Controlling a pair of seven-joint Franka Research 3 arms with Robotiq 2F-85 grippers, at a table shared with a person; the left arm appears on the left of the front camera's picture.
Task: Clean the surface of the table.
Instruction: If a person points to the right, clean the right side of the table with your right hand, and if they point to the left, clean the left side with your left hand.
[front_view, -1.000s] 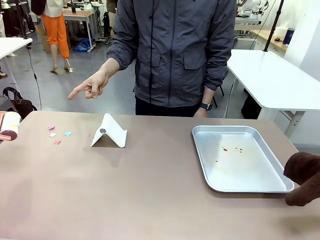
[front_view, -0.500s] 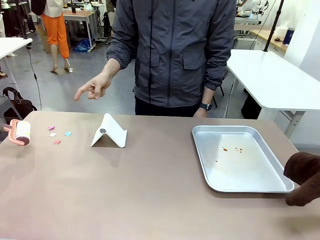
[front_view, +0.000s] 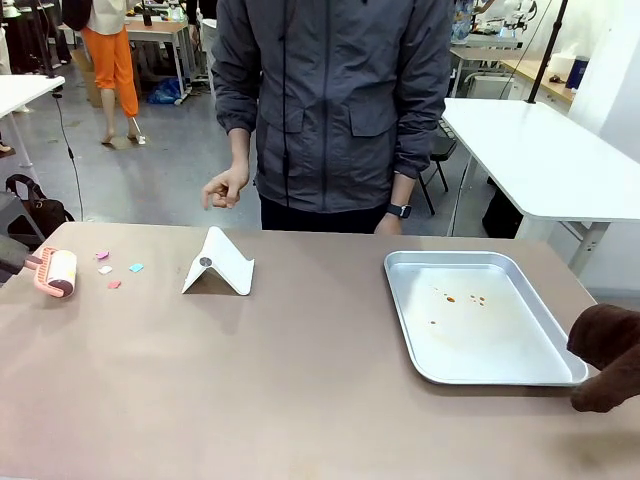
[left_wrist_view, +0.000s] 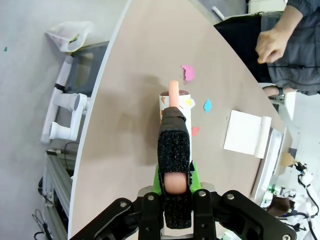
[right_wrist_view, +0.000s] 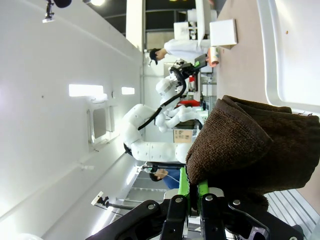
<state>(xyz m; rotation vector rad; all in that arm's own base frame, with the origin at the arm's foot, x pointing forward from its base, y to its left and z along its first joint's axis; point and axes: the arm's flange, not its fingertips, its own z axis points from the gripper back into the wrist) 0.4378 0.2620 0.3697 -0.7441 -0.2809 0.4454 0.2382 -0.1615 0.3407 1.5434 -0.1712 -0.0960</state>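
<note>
The brownish table (front_view: 280, 380) carries several small coloured paper scraps (front_view: 115, 268) near its far left corner. Just left of them is a lint roller (front_view: 56, 272) with a pink handle. In the left wrist view my left gripper (left_wrist_view: 174, 186) is shut on that handle, and the roller head (left_wrist_view: 172, 102) is a little above the tabletop a little short of the pink scrap (left_wrist_view: 187, 73). My right gripper (right_wrist_view: 194, 194) is shut on a brown cloth (right_wrist_view: 250, 150), which shows at the table's right edge (front_view: 608, 355) beside the tray.
A white folded stand (front_view: 218, 264) sits right of the scraps. A silver tray (front_view: 480, 315) with small brown spots lies at the right. A person stands at the far edge, one hand (front_view: 224, 188) loosely curled above it. The table's middle and front are bare.
The lint roller has come in from the left edge and moved right, closer to the scraps. The person's pointing hand has drawn back toward the body. The brown cloth has not moved.
</note>
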